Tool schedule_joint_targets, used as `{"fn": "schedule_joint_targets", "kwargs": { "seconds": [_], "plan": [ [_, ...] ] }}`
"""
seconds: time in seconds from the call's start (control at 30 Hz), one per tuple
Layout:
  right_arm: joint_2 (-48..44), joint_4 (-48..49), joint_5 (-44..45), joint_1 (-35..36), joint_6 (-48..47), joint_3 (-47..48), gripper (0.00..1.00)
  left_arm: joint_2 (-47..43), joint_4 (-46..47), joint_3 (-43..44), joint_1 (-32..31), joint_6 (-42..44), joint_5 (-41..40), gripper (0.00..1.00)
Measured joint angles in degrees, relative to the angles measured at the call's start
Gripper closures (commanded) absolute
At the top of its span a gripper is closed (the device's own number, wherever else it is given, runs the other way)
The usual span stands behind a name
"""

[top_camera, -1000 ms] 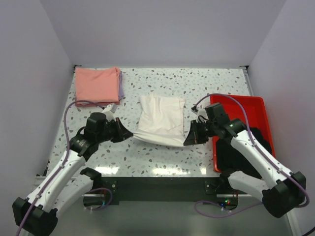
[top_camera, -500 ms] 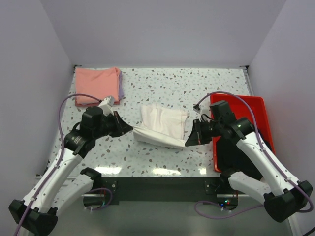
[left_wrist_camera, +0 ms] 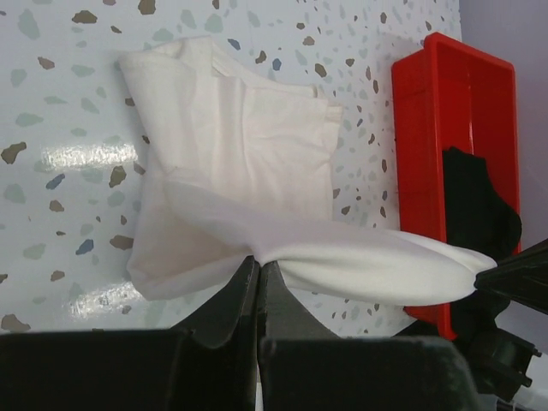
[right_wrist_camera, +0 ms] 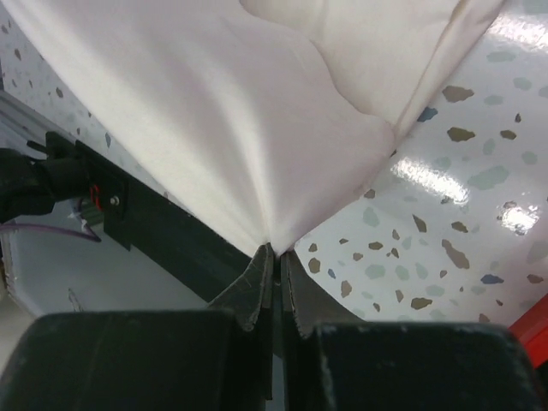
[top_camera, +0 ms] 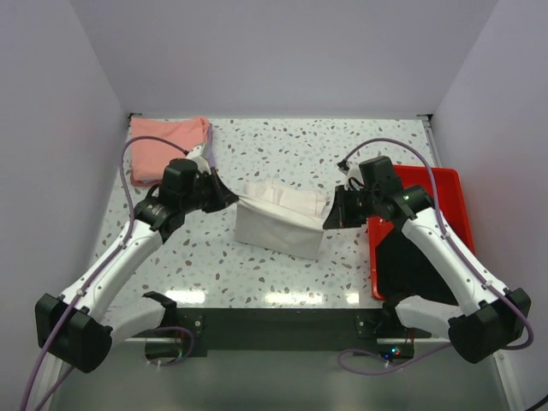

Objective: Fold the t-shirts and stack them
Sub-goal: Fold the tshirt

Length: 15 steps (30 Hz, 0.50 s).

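Fingers (left_wrist_camera: 229, 304) pinch the cream t-shirt (top_camera: 278, 224); red tray (top_camera: 445, 190) holds black cloth (top_camera: 417, 267).

Cream-white tee (top_camera: 278, 224) is sitting centre-table, its near edge stretching taut in the air; salmon-pink tee (top_camera: 163, 147) is lying folded at eleven o'clock, lavender tee (top_camera: 210, 142) peeking out underneath.

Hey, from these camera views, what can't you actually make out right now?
- Black item in the red tray: the right arm crosses it in the top view, and it sits partly behind the cloth in the left wrist view.
- Lavender t-shirt: only an edge shows under the salmon-pink t-shirt in the top view.
- Cream-white t-shirt, inner faces: folded out of sight in every view.
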Motion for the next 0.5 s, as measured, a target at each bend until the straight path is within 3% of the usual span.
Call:
{"fn": "schedule_joint_targets", "kwargs": {
  "seconds": [0.5],
  "plan": [
    [11.1, 9.4, -0.7, -7.4, 0.4, 5.0, 1.00, 17.1, 4.2, 10.2, 1.9, 1.3, -3.7, 1.00]
  ]
}}
